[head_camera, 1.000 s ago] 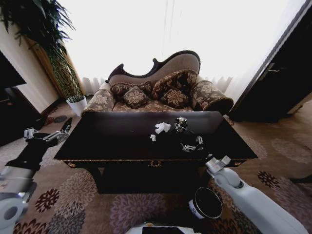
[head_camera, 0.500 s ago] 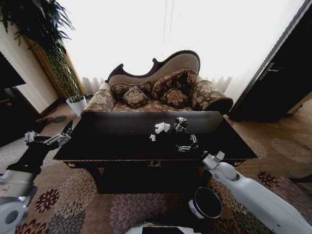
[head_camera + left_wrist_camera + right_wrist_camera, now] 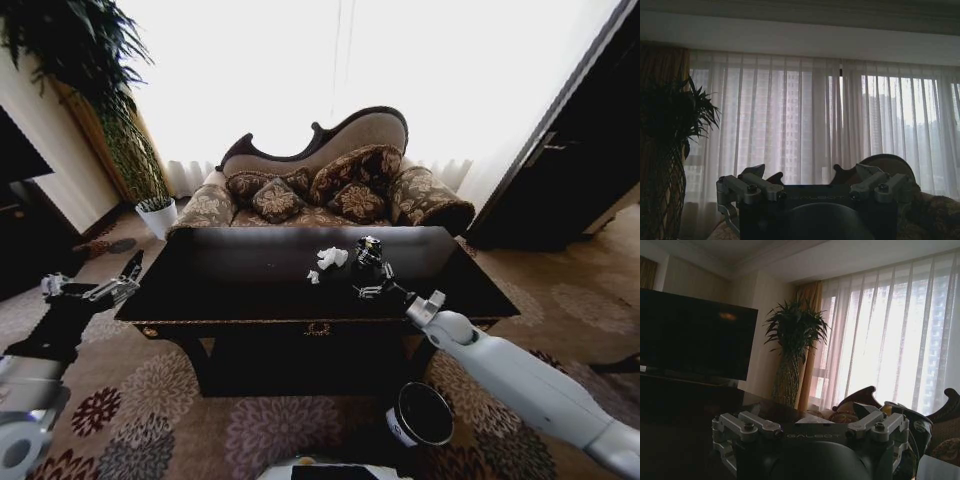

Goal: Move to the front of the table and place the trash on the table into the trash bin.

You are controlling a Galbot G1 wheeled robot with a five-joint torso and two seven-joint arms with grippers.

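step: right hand (image 3: 372, 283) reaching over worktop (image 3: 250, 285), fingers spread, holding nothing | target: dark wrapper (image 3: 369, 251) just beyond it, paper wads (image 3: 331, 258) beside | bin (image 3: 421, 414) on floor under right arm | left hand (image 3: 120, 283) idle off worktop's left end, fingers apart | advice: straddle wrapper fully before closing, lift clear of edge.

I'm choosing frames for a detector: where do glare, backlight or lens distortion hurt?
Head view: window blown out white, wide-angle edges bend, the glossy table mirrors the glare, though white paper wads stand out. Left wrist view: curtains backlight the left end effector into silhouette. Right wrist view: likewise dim foreground.
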